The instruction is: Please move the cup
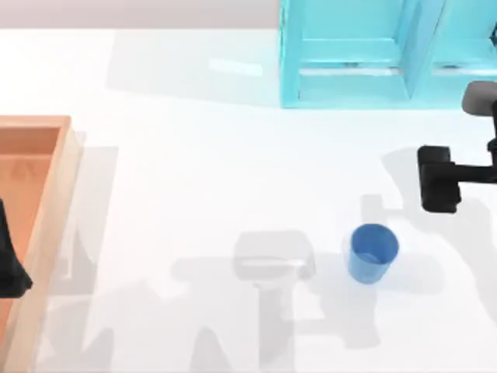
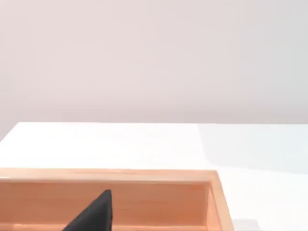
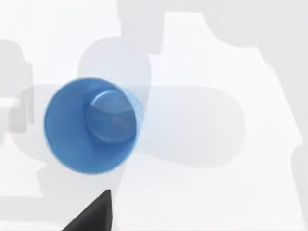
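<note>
1. Spanning everything, the white table (image 1: 194, 171) carries a turquoise shelf (image 1: 349, 62) at the back right and a wooden tray (image 1: 46, 202) at the left edge.
2. The right gripper (image 1: 439, 179) hangs just beyond the cup; whether it is open cannot be told.
3. The cup (image 1: 373, 252) stands upright at front right; an off-centre descent could tip it.
4. The left gripper (image 1: 9, 256) sits parked over the tray.

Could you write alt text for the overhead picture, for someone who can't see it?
A small blue cup stands upright on a white table, right of centre, with the right arm's black pincer hovering apart from it, nearer the right edge. A turquoise shelf sits at the back, and a wooden tray at the left edge, where the left arm is parked.
</note>
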